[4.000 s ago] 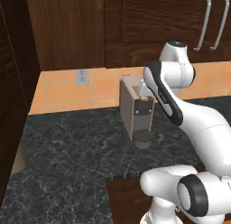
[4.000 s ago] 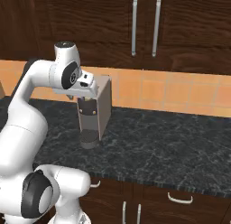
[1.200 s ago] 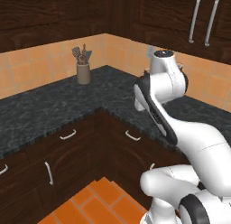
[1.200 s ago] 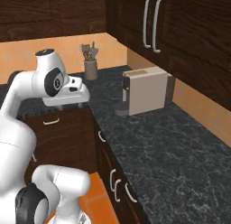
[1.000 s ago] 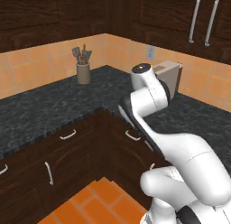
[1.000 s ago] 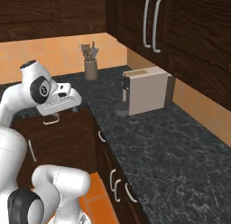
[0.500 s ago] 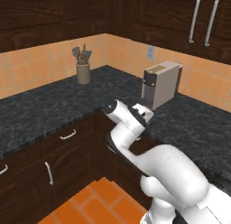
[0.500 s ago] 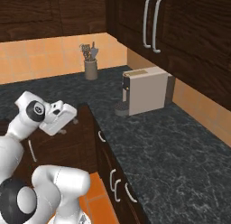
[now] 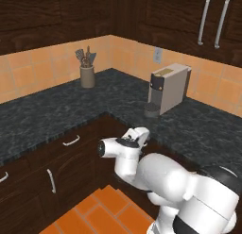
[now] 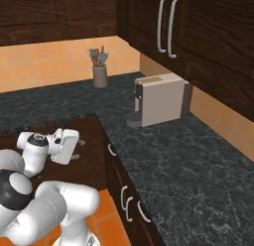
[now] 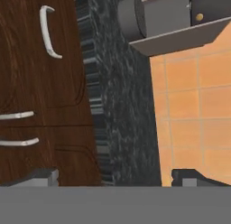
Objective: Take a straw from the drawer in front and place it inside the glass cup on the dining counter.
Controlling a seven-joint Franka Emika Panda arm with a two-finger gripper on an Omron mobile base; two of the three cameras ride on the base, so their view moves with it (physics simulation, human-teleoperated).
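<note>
The dark brown drawer (image 11: 45, 69) is closed, its small curved silver handle (image 11: 47, 31) at the upper left of the rolled hand view. From the right base view the same drawer front (image 10: 110, 159) sits just under the black worktop edge. My gripper (image 11: 117, 178) is in front of the cabinets, facing them from a short distance away. It is open, with both fingertips (image 11: 43, 175) wide apart and nothing between them. The hand (image 10: 64, 145) hangs just above counter height. The straw is hidden. The glass cup and dining counter are out of view.
A black speckled worktop (image 9: 56, 110) wraps the corner. A beige coffee machine (image 9: 168, 89) and a utensil holder (image 9: 86, 72) stand on it. Cabinet doors with long handles (image 11: 18, 128) sit below the drawer. Orange floor tiles (image 9: 104, 212) lie beneath the arm.
The arm has swung down from above the worktop to just above counter height, so the hand now faces the cabinet fronts. Since four seconds ago the whole view shifted with the base.
</note>
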